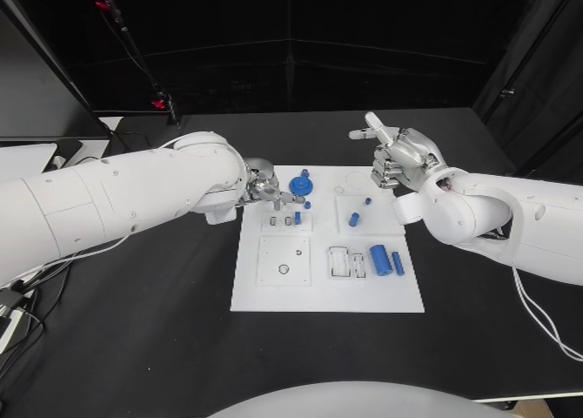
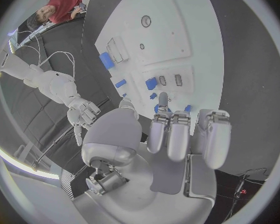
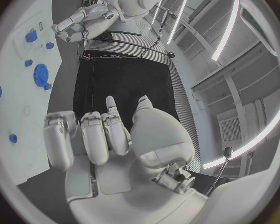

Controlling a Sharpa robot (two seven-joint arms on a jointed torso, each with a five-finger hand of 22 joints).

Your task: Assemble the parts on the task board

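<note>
The white task board (image 1: pixel 327 279) lies in the middle of the black table. Near its far edge sit a blue gear (image 1: pixel 300 185) and small blue pegs (image 1: pixel 354 219); a blue cylinder (image 1: pixel 381 259) lies at its right side. My left hand (image 1: pixel 266 192) hangs low over the board's far left corner, fingertips just beside the gear. In the left wrist view its curled fingers (image 2: pixel 177 134) cover most of the gear (image 2: pixel 157 108), so I cannot make out any contact. My right hand (image 1: pixel 398 157) is raised beyond the far right corner, most fingers curled, one stretched out, holding nothing.
The board also carries a plate with round holes (image 1: pixel 285 259) and a slotted block (image 1: pixel 345 261). Cables (image 1: pixel 22 279) trail along the table's left side. Black tabletop (image 1: pixel 141 348) surrounds the board.
</note>
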